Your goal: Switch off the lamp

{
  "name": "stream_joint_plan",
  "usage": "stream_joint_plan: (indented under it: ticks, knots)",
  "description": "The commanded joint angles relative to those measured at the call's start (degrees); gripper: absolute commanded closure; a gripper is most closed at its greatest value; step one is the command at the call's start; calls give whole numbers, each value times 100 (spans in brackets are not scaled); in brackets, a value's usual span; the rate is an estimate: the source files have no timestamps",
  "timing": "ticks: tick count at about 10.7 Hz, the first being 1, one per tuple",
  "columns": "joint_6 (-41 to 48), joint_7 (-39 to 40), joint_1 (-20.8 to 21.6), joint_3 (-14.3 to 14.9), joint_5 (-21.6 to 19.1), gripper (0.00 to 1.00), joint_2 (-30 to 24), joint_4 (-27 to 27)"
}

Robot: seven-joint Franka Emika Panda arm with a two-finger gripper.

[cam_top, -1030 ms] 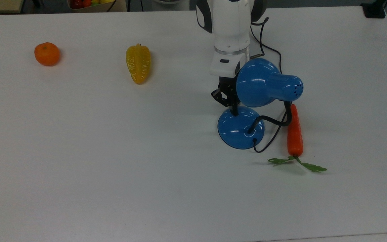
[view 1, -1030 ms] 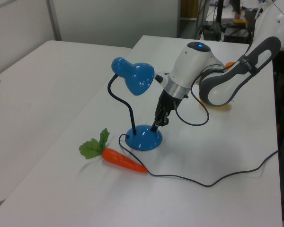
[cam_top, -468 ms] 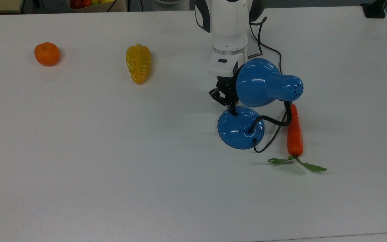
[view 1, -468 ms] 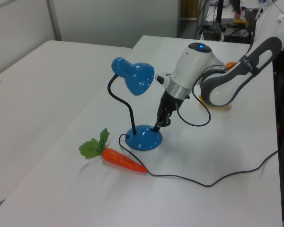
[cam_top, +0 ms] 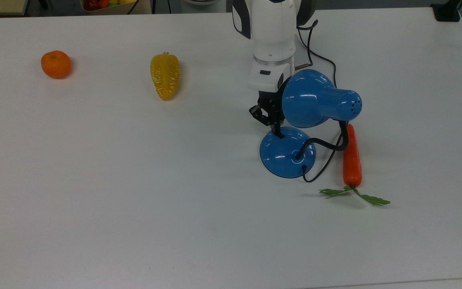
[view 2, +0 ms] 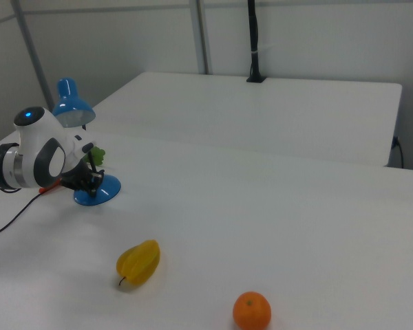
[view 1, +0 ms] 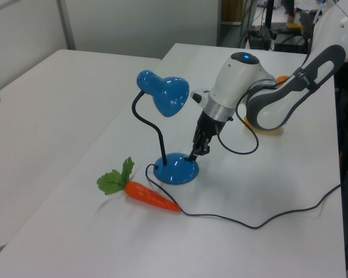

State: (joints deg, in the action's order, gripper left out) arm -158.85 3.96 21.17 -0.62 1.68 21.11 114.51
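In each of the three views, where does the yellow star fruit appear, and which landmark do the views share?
Top view: the yellow star fruit lies upper left of centre, right of the orange.
Left view: I cannot make it out; the arm covers that area.
Right view: bottom, left of centre.
Shared landmark: the lamp.

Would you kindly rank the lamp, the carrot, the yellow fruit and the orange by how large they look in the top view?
Largest to smallest in the top view:
1. lamp
2. carrot, counting its leaves
3. yellow fruit
4. orange

The lamp's shade stands closer to the camera, which may exaggerate its size, though its lead looks safe.
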Motion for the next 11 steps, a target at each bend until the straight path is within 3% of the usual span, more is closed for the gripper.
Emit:
stream_joint_plan:
  ticks: [1, 8, 9, 11]
  knots:
    - [555, 43, -87, 18, 87, 100, -45, 230]
    - [2617, 43, -403, 18, 87, 99, -993, 168]
    - [3039, -9, -482, 18, 87, 92, -1169, 125]
    - [4014, -18, -596, 18, 87, 59, -1415, -120]
